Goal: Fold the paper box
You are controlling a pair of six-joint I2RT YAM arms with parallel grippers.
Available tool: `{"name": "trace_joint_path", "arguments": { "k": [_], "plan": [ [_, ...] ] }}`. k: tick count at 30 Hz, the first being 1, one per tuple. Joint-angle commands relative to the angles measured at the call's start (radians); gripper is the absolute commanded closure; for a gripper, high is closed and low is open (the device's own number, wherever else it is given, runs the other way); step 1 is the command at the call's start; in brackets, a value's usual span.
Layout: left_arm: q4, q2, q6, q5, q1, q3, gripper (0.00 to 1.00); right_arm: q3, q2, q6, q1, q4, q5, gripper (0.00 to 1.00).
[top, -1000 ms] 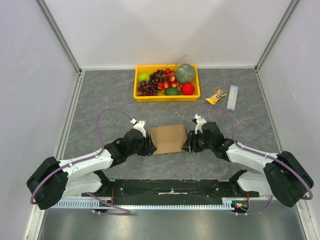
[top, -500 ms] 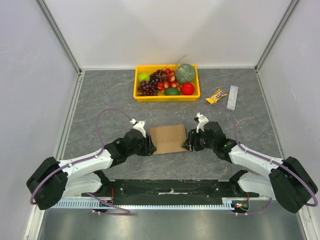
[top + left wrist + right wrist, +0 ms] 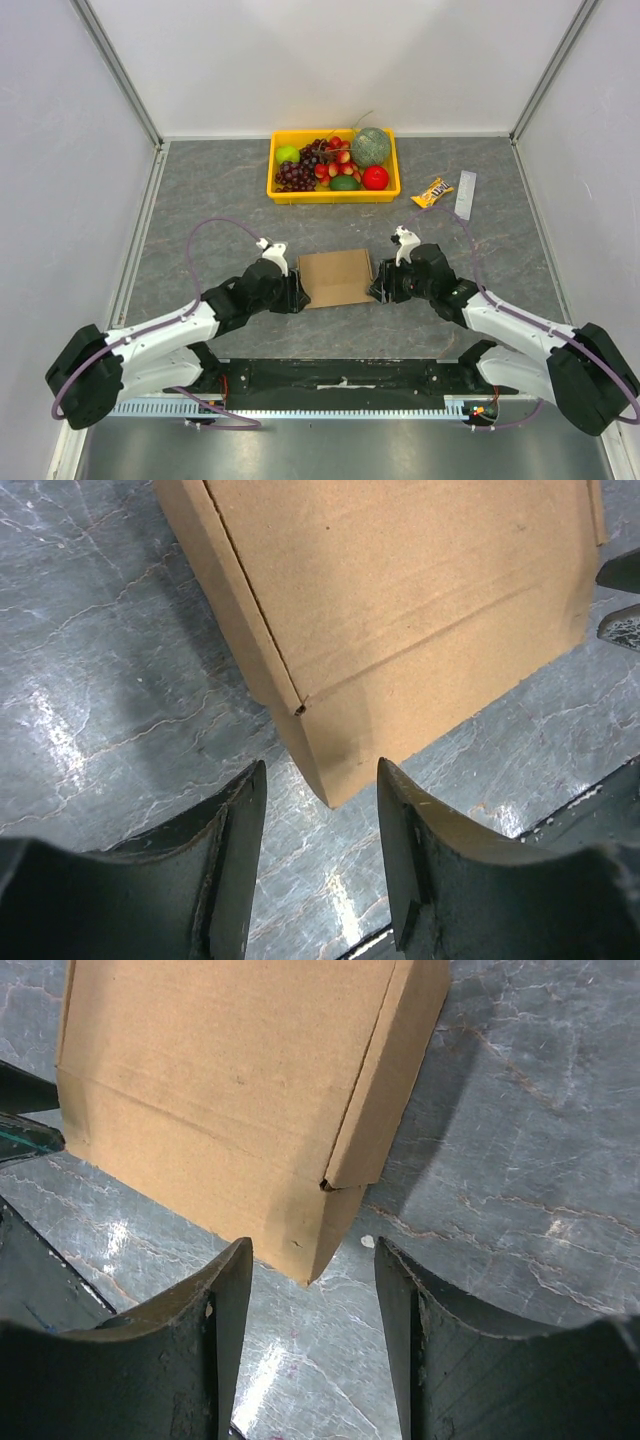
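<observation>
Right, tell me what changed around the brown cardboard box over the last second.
Both arms' rear links swung outward and toward the near edge, and the left gripper and right gripper drew back slightly from the ends of the plain brown cardboard box. Nothing was taken hold of; both grippers stand open now. The box and the yellow plastic fruit tray stayed put.

Paper box (image 3: 337, 278) sits on the table (image 3: 200, 200), just ahead of the arm bases. Left gripper (image 3: 298, 291) is just left of the box and right gripper (image 3: 374, 290) just right of it. Each is at a near corner, fingers (image 3: 235, 860) not touching cardboard. Tray (image 3: 333, 196) with fruit in it is behind the box, well apart. Packet (image 3: 432, 192) is behind-right of the box, flat strip (image 3: 465, 195) further right.
</observation>
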Motion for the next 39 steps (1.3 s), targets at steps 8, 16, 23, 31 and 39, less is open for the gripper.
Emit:
{"name": "trace_joint_path", "arguments": {
  "k": [8,16,23,31,39],
  "plan": [
    [-0.161,-0.162,0.086,-0.072,0.001,0.179,0.43,0.088,-0.111,-0.079,0.000,-0.088,0.059,0.40],
    [-0.102,0.083,0.268,0.000,0.088,0.412,0.98,0.136,-0.110,-0.146,0.002,-0.128,-0.034,0.55],
    [-0.034,0.352,0.342,0.165,0.223,0.580,0.98,0.134,-0.088,-0.133,0.008,-0.041,-0.169,0.80],
    [-0.017,0.617,0.361,0.274,0.274,0.730,0.98,0.117,-0.030,-0.096,0.132,0.070,-0.150,0.83],
    [-0.040,0.743,0.358,0.310,0.274,0.778,0.98,0.110,0.086,-0.048,0.223,0.144,-0.050,0.91]
  ]
}}
